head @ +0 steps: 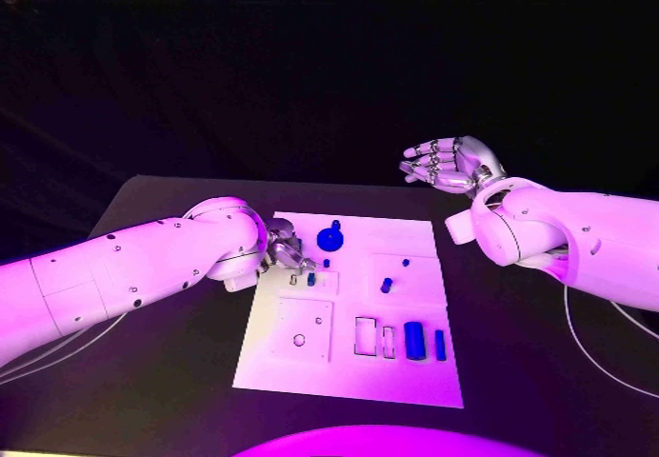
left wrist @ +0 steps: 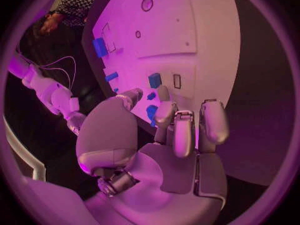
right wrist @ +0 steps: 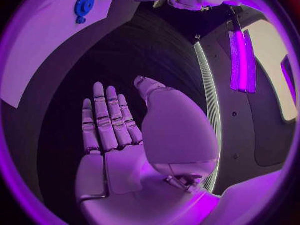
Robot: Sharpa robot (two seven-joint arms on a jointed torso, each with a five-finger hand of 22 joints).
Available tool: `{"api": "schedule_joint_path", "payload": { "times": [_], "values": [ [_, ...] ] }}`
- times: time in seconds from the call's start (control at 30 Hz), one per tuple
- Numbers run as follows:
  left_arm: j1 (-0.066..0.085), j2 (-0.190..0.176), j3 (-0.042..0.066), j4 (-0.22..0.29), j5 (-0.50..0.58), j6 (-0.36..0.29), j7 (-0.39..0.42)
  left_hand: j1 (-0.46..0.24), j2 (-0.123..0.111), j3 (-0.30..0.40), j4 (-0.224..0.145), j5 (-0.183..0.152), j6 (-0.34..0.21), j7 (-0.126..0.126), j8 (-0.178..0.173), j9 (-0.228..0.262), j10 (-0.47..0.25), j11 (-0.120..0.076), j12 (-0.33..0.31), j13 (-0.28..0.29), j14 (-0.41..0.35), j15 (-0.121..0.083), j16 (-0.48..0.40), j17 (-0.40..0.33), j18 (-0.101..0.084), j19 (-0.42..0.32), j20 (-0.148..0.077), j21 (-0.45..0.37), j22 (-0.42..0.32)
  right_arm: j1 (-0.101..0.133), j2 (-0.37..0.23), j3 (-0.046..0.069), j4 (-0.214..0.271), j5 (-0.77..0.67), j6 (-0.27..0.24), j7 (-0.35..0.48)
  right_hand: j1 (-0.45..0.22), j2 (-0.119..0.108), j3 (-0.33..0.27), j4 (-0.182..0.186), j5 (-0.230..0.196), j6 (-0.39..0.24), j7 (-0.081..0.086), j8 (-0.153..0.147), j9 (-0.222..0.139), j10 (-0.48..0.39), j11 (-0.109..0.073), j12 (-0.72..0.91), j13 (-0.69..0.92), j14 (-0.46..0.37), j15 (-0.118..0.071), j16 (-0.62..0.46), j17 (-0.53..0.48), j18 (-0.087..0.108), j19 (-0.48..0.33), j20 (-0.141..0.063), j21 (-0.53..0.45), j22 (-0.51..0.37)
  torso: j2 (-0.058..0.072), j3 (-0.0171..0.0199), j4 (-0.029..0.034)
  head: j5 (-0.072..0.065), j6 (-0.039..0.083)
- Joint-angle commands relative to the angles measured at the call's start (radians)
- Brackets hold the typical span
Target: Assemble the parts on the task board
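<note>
1. Two white arms flank the board point(head: 412, 381), a flat white plate lying lengthwise away from the robot on the black table point(head: 165, 400).
2. Left hand point(head: 286, 249) hovers over the board's left edge, fingers curled down toward a small blue peg point(head: 311, 279) just beside them; whether it pinches anything cannot be told from here.
3. In the left wrist view the fingertips point(left wrist: 165, 112) sit right above blue pieces, with a blue block point(left wrist: 154, 80) just beyond.
4. Right hand point(head: 450, 162) hangs well off the board past its far right corner, fingers close together and slightly curled, holding nothing.
5. Left hand is plainly the nearer one; the peg's long axis appears upright, so a grasp would likely come from above.
6. Parts look hard and smooth: a round blue knob point(head: 331, 237), a fat cylinder point(head: 413, 340) and a thin bar point(head: 440, 345) lying parallel to the board's length, beside shallow rectangular recesses.
</note>
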Motion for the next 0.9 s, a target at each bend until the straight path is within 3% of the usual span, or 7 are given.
{"api": "schedule_joint_path", "payload": {
  "times": [0.03, 0.17, 0.27, 0.5, 0.57, 0.9],
  "values": [
    [0.002, -0.006, 0.012, 0.002, 0.057, -0.030, 0.010, -0.002, 0.007, -0.022, -0.001, -0.005, -0.011, 0.005, -0.009, -0.001, -0.015, 0.002, -0.011, -0.014, 0.095, 0.001, -0.002, 0.224, -0.015, -0.004, -0.001, -0.007, -0.006, -0.001, 0.001, 0.000, -0.001, -0.004, 0.011, 0.008, -0.009, -0.002, -0.004, -0.004, -0.003, 0.006, 0.066, -0.004, -0.001, -0.002, 0.005, -0.007, -0.001, -0.001, 0.006, -0.003, -0.001, 0.000, -0.007, -0.001, -0.007, -0.001, 0.000, 0.0006, 0.0004, 0.001, 0.005],
    [0.009, -0.015, 0.035, -0.012, 0.046, -0.029, 0.005, 0.023, 0.024, -0.051, -0.002, 0.001, -0.035, 0.015, -0.028, -0.007, -0.042, 0.011, -0.039, -0.051, 0.092, 0.007, -0.006, 0.216, -0.011, -0.018, 0.005, -0.019, -0.027, -0.001, 0.002, 0.000, -0.003, -0.004, 0.013, 0.008, -0.009, -0.002, -0.004, -0.004, -0.003, 0.006, 0.066, -0.003, -0.001, -0.001, 0.005, -0.007, -0.001, 0.000, 0.006, -0.004, -0.002, 0.000, -0.010, -0.001, -0.007, -0.002, 0.000, 0.0012, 0.0008, 0.004, 0.010],
    [0.022, -0.017, 0.044, -0.031, 0.031, -0.019, 0.002, 0.117, 0.063, 0.003, -0.004, 0.022, -0.090, 0.040, -0.087, -0.037, -0.089, 0.031, -0.082, -0.107, 0.089, 0.023, -0.010, 0.208, -0.007, -0.033, 0.017, -0.031, -0.050, -0.001, 0.002, 0.000, -0.004, -0.004, 0.015, 0.008, -0.009, -0.001, -0.004, -0.005, -0.002, 0.006, 0.066, -0.003, -0.001, -0.001, 0.005, -0.007, -0.001, 0.000, 0.006, -0.004, -0.002, 0.001, 0.002, -0.001, -0.005, 0.002, 0.001, 0.0013, 0.0002, 0.004, 0.011],
    [0.049, 0.005, 0.053, -0.104, 0.001, 0.010, 0.003, 0.109, 0.032, -0.006, -0.002, 0.010, -0.104, 0.065, -0.141, -0.069, -0.101, 0.053, -0.090, -0.123, 0.090, 0.043, -0.009, 0.211, -0.007, -0.031, 0.036, -0.030, -0.047, -0.002, 0.005, 0.000, -0.006, -0.004, 0.018, 0.008, -0.008, -0.001, -0.003, -0.006, -0.002, 0.007, 0.065, -0.003, -0.001, 0.000, 0.005, -0.007, -0.001, 0.001, 0.005, -0.004, -0.003, 0.002, 0.006, -0.001, -0.003, 0.002, 0.002, 0.0005, -0.0001, 0.007, 0.016],
    [0.052, 0.015, 0.053, -0.123, -0.007, 0.015, 0.005, 0.103, 0.021, -0.025, -0.002, 0.007, -0.103, 0.068, -0.151, -0.075, -0.103, 0.057, -0.088, -0.124, 0.090, 0.046, -0.009, 0.210, -0.006, -0.031, 0.041, -0.030, -0.046, -0.002, 0.005, 0.000, -0.007, -0.004, 0.019, 0.008, -0.008, -0.001, -0.003, -0.006, -0.002, 0.007, 0.065, -0.003, -0.001, 0.000, 0.005, -0.007, -0.001, 0.001, 0.005, -0.004, -0.003, 0.002, 0.006, -0.001, -0.003, 0.002, 0.003, -0.0001, 0.0000, 0.007, 0.016],
    [0.056, 0.082, 0.051, -0.230, -0.022, 0.048, 0.017, 0.098, 0.018, -0.038, -0.001, 0.003, -0.101, 0.069, -0.156, -0.077, -0.104, 0.058, -0.088, -0.124, 0.090, 0.048, -0.008, 0.212, -0.006, -0.031, 0.043, -0.029, -0.045, -0.003, 0.009, 0.000, -0.008, -0.004, 0.018, 0.007, -0.007, 0.000, -0.003, -0.007, -0.002, 0.008, 0.065, -0.003, -0.001, 0.001, 0.004, -0.007, -0.001, 0.003, 0.005, -0.004, -0.003, 0.002, 0.000, -0.001, -0.003, 0.000, 0.003, -0.0007, 0.0002, 0.009, 0.017]
  ]
}}
